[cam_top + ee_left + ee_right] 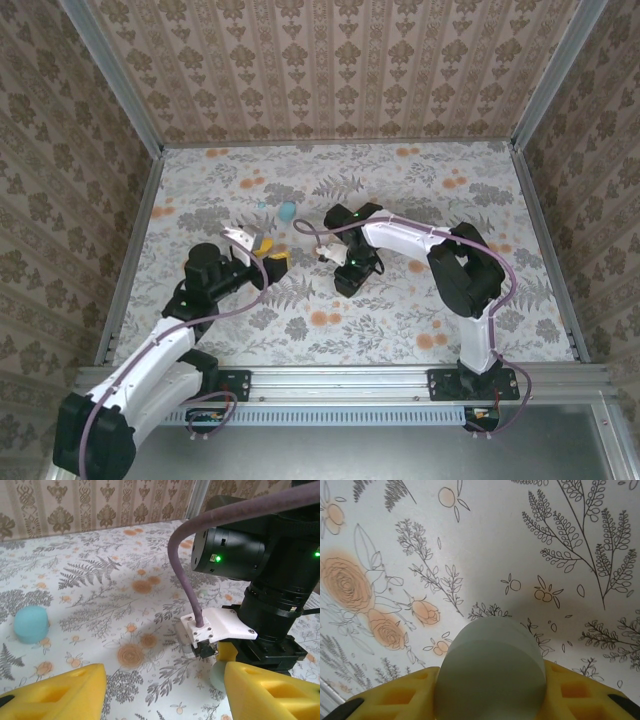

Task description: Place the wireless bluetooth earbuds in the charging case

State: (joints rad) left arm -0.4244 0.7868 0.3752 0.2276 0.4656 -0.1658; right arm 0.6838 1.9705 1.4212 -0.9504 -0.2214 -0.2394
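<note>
In the top view, the left gripper (272,250) is seen left of centre on the floral table (400,330), and its yellow fingers (266,243) are spread apart with nothing between them. The same is shown from the left wrist, where the left gripper (165,676) is open over bare tablecloth and one yellow finger (60,692) is seen at each lower corner. A teal-blue oval case (288,211) is set on the table at about 1 o'clock from the left gripper, apart from it. It is seen again in the left wrist view (31,624) at 9 o'clock, standing alone on the cloth. A tiny pale light-blue bit (262,204) lies at about 10 o'clock from that case, near it; it is too small for its shape to be made out. The right gripper (345,266) is placed at about 3 o'clock from the left gripper and is pointed downward. From the right wrist, the right gripper (492,696) is seen pinching a mint-green oval case (490,652) between its yellow fingers (400,697). In the left wrist view that mint-green case (218,676) is glimpsed low under the right arm's black wrist, beside a purple cable (187,587). Whether it touches the table cannot be told.
</note>
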